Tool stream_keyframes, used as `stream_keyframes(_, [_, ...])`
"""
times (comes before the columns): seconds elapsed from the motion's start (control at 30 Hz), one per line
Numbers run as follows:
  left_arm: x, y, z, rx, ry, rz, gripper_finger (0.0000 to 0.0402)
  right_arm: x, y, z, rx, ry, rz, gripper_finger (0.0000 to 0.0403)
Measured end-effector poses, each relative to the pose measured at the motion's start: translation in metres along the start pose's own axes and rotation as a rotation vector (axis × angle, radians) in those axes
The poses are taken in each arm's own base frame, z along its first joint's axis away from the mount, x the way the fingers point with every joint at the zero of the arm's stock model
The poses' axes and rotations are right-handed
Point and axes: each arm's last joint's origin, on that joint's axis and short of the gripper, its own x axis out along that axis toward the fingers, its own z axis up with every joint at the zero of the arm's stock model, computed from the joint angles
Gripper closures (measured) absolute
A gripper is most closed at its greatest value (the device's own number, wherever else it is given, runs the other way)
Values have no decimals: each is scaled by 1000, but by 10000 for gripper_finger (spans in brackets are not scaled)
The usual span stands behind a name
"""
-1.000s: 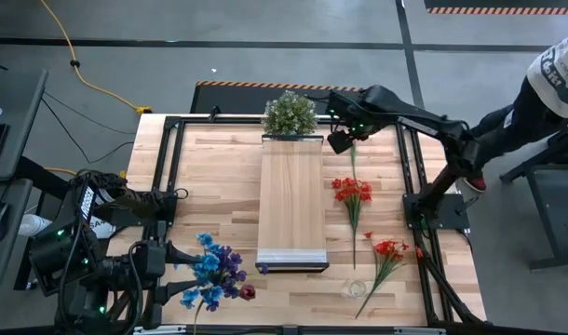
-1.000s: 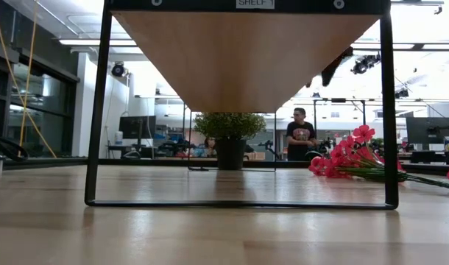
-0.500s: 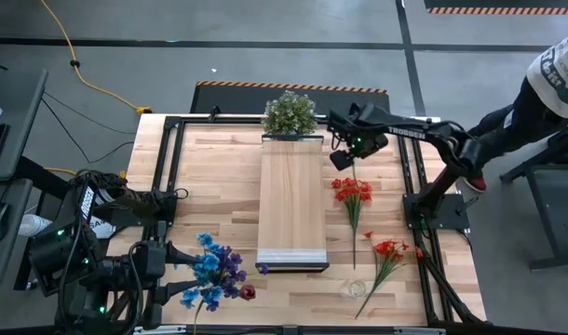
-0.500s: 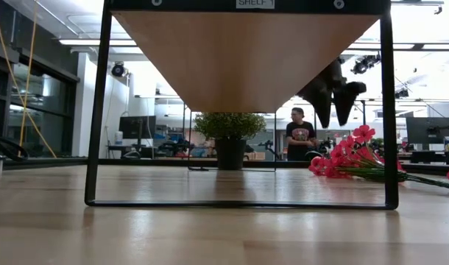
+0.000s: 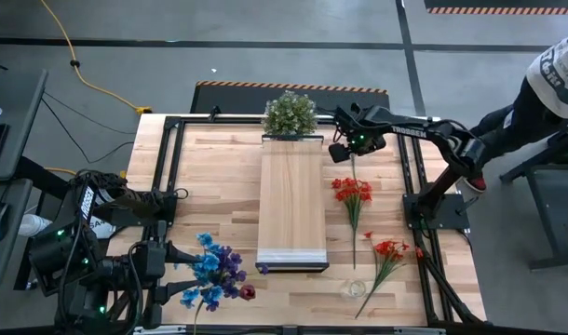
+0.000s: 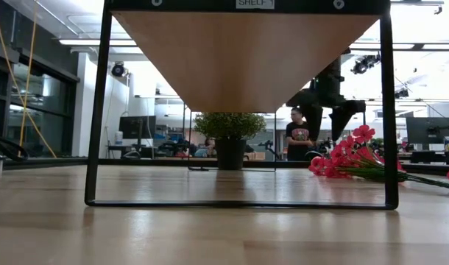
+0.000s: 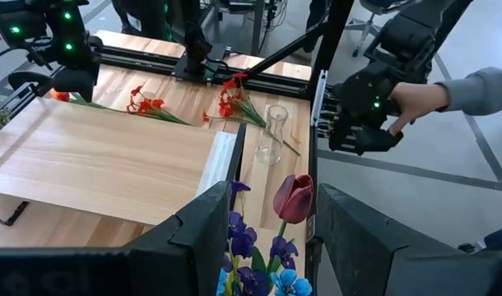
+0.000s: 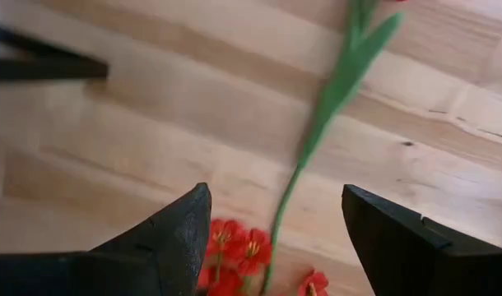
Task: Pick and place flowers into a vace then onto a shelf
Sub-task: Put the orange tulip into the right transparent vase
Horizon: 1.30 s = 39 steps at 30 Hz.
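The red flowers (image 5: 352, 191) lie flat on the table right of the shelf (image 5: 291, 200), their stems running toward the near edge. My right gripper (image 5: 342, 154) hovers above a green stem (image 8: 317, 123) just beyond them, open, fingers pointing down and standing on either side of it, clear of it in the low view (image 6: 324, 135). Orange-red flowers (image 5: 389, 249) lie nearer, beside a clear glass vase (image 5: 357, 289) that stands upright (image 7: 271, 136). The blue, purple and dark red flowers (image 5: 214, 270) are near the left front corner. My left gripper (image 7: 273, 187) holds them up between its part-open fingers.
A bushy green plant in a dark pot (image 5: 290, 113) stands at the shelf's far end. The shelf's black metal frame (image 6: 98, 110) stands on the table. A person's hand (image 7: 416, 94) rests on a dark arm beyond the table's near edge; another person (image 5: 554, 65) is at the right.
My right gripper has come down from high over the table's far right part toward the green stem just beyond the red flowers, moving slightly toward the near edge, and has tipped so that its fingers point down. The flowers, vase and left arm have kept still.
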Motion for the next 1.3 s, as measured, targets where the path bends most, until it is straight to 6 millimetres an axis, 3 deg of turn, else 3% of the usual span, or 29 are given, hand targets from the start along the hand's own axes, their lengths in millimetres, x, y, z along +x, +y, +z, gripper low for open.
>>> stream_keyframes(0.33, [0,0,0,0,-2,2,186,2,-7,9,89,-43,7,141])
stream_keyframes(0.7, [0,0,0,-5,-2,2,186,38,-31,-5,186,18,-24,141])
stream_keyframes(1.1, [0,0,0,-5,-2,1,186,46,-28,3,248,-107,38,143])
stream_keyframes(1.3, [0,0,0,-5,-2,2,186,45,-27,7,276,-163,44,172])
